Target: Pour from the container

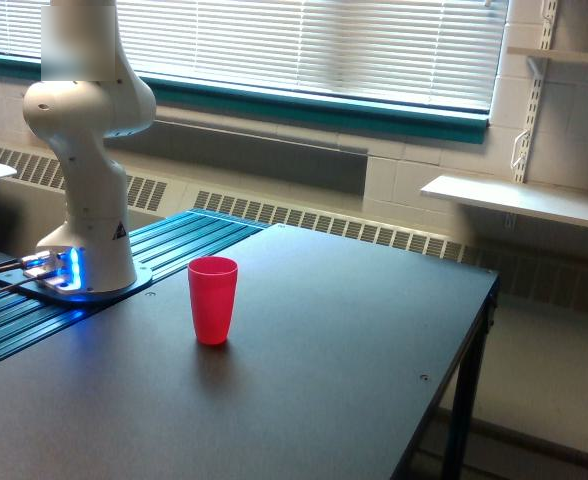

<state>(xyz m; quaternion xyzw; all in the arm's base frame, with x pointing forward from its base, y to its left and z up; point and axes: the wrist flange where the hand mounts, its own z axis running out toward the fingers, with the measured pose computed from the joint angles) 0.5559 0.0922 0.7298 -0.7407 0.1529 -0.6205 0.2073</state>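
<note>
The container is out of view, and so is my gripper. Only the arm's white base and lower links point(86, 150) show, at the exterior view's left, rising out of the top of the frame. An opaque red plastic cup point(212, 299) stands upright on the dark table point(354, 360), a little to the right of the arm's base. Its mouth faces up, and I cannot see into it.
The arm's base plate point(69, 280) glows blue at the table's left, beside a ribbed teal strip point(174, 245). The table's right edge point(474, 340) drops off to the floor. A window with blinds, a radiator and wall shelves point(514, 200) lie behind.
</note>
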